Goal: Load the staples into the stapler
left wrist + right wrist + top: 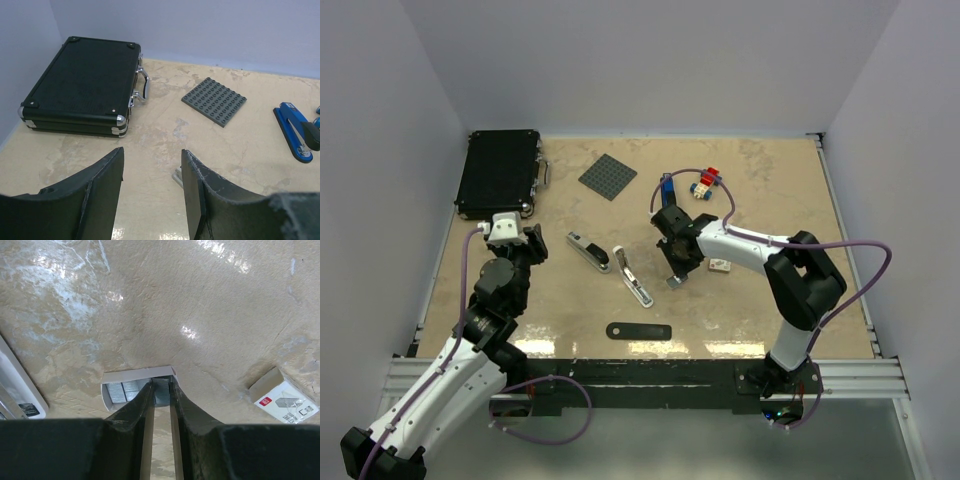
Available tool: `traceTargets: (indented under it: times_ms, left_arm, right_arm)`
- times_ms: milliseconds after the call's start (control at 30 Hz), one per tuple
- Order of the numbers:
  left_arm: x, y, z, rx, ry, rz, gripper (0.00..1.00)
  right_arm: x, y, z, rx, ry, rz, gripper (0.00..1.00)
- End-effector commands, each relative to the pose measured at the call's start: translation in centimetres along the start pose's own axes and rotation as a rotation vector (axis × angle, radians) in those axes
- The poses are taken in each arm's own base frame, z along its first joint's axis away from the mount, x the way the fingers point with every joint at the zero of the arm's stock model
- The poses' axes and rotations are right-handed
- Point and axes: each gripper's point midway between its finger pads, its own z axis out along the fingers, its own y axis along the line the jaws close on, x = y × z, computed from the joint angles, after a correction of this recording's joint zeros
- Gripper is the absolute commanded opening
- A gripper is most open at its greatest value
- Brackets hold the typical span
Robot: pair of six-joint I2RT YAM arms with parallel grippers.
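The staples sit in a small open grey tray [137, 375] on the table, also seen in the top view [675, 283]. My right gripper [161, 386] points down into the tray, its fingers closed narrowly on one grey strip of staples. The box's white, red-marked sleeve [283, 401] lies apart to the right [720, 265]. An opened silver-white stapler [633, 277] lies just left of the tray, its edge showing in the right wrist view [17, 387]. My left gripper [532, 244] is open and empty [152, 162] above the table at the left.
A silver and black stapler [588, 251] lies left of the open one. A blue stapler [666, 188] and a toy-brick car [705, 182] are at the back. A black case [82, 85], a grey studded plate [215, 101] and a flat black strip [638, 331] are also on the table.
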Motion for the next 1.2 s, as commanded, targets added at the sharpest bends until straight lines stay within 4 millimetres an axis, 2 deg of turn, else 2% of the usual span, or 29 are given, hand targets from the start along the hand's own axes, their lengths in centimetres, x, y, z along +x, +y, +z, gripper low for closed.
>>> traceTargets:
  times_ms: [0, 400, 633, 933, 1167]
  left_arm:
    - [-2.4, -0.3, 0.1, 0.006, -0.048, -0.05, 0.54]
    - [-2.4, -0.3, 0.0, 0.007, -0.047, -0.049, 0.54]
    - [-2.5, -0.3, 0.0, 0.011, -0.049, -0.05, 0.54]
    - [-2.4, -0.3, 0.0, 0.012, -0.048, -0.049, 0.54]
    - [-2.4, -0.3, 0.0, 0.012, -0.048, -0.049, 0.54]
  right_arm:
    - [-1.5, 0.7, -1.5, -0.036, -0.048, 0.009, 0.13]
    - [-2.9, 0.9, -3.2, -0.055, -0.101, 0.025, 0.06]
    - [-2.1, 0.9, -2.5, -0.045, -0.074, 0.025, 0.1]
    - [-1.5, 1.8, -2.2, -0.019, -0.051, 0.027, 0.25]
    - [-0.8, 1.9, -1.4, 0.042, -0.026, 0.02, 0.26]
